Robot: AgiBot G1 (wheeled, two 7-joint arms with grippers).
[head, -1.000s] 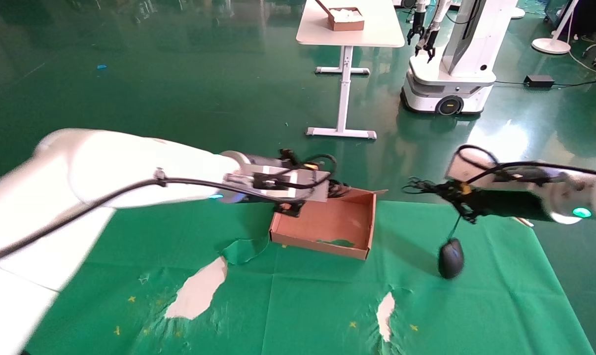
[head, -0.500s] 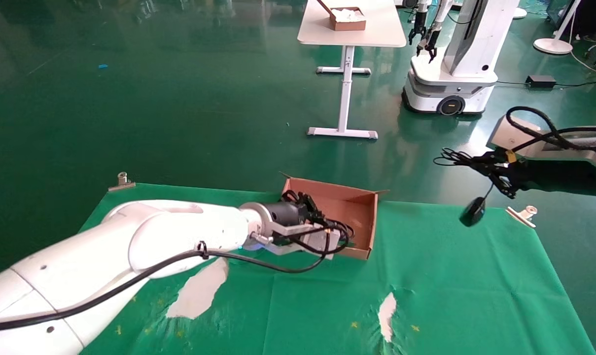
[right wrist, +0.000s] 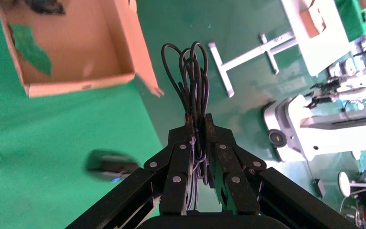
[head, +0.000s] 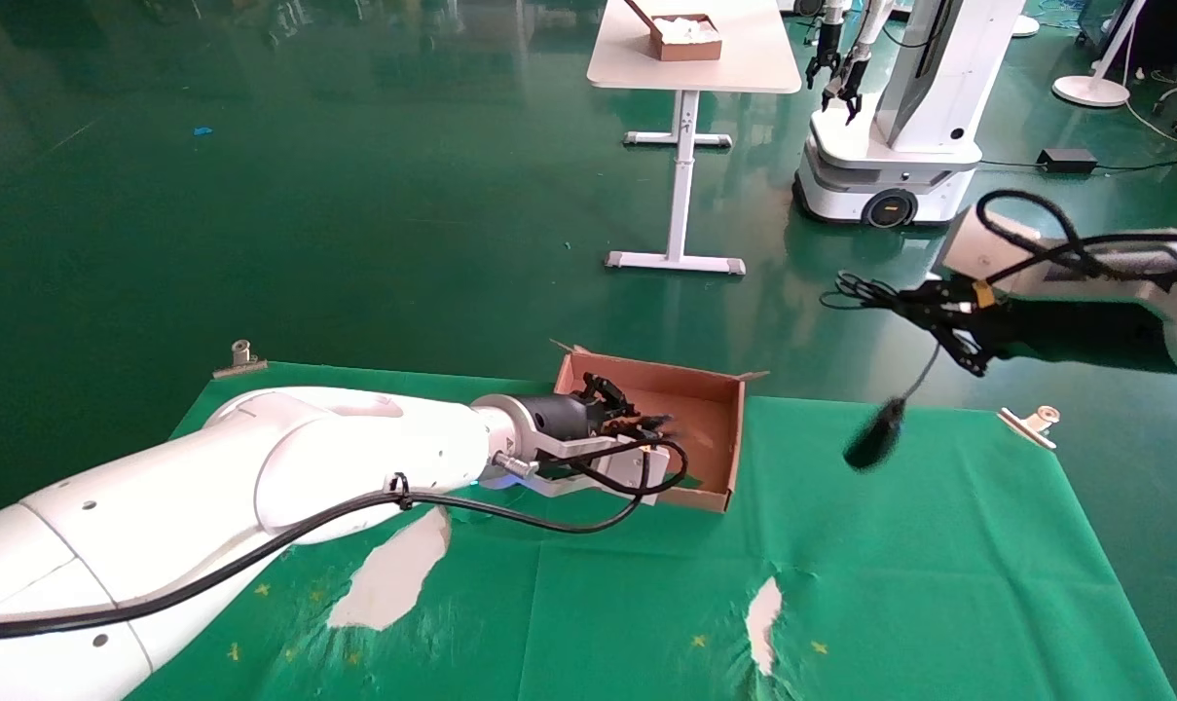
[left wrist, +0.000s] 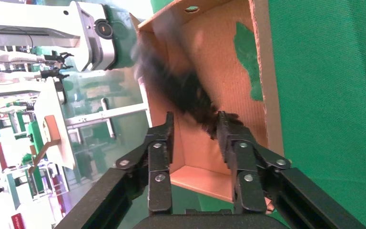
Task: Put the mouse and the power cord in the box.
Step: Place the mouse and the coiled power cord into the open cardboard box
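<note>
The right gripper (right wrist: 198,125) is pinching the bundled loops of the thin cable, so the oval black mouse (head: 874,437) is dangling above the green cloth (head: 890,594). The left gripper (left wrist: 194,130), fingers apart, is reaching into the cardboard box (head: 719,458), where a blurred dark mass, probably the rubbery power cord (left wrist: 178,85), is falling.

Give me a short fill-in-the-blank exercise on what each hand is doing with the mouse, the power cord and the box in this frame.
1. The right hand is shut on the bundled thin cable of the small black oval mouse, which ____ in the air below it.
2. The left hand is over the shallow reddish-brown cardboard box, with its fingers ____.
3. The thick black power cord is blurred over the box's ____.

Missing words: hangs; open; inside
</note>
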